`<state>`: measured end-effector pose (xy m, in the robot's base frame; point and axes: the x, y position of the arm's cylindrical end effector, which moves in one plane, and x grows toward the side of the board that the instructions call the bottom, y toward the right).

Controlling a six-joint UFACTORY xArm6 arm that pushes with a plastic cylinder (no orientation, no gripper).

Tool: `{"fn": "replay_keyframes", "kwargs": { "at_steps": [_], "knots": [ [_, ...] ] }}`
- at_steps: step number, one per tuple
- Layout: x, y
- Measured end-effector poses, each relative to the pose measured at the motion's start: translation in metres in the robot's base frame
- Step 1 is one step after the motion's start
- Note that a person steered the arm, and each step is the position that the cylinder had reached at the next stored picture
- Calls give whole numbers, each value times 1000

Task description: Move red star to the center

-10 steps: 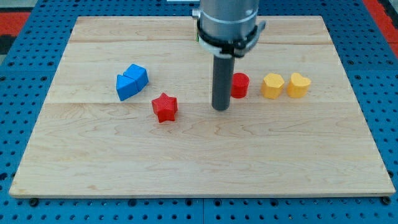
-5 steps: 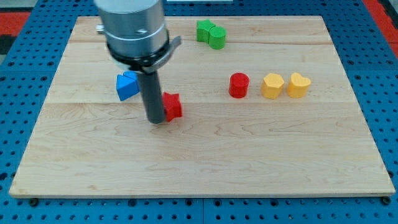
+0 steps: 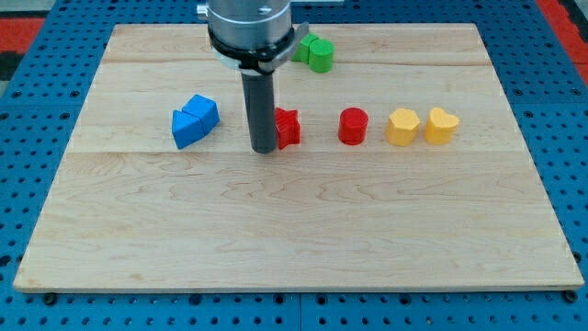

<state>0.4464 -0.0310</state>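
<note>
- We have our tip down on the wooden board, with the red star touching its right side, partly hidden behind the rod.
- Our rod ends bare: it grips nothing and only presses sideways against the star.
- The star sits close to the middle of the board, a little toward the view's top of it, so we judge the task nearly done; a short nudge toward the view's bottom and right may be all that is left.
- Right of our tip, beyond the star, stands the red cylinder, apart from the star, then the two yellow blocks side by side.
- Left of our tip lie the blue blocks, well apart.
- Above and right of our tip, the green blocks peek out beside the arm.
</note>
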Motion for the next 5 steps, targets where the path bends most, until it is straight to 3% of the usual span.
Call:
{"fn": "replay_keyframes", "kwargs": {
  "at_steps": [2, 4, 5],
  "knots": [
    [-7, 48],
    [-49, 33],
    [-51, 53]
  ]
}}
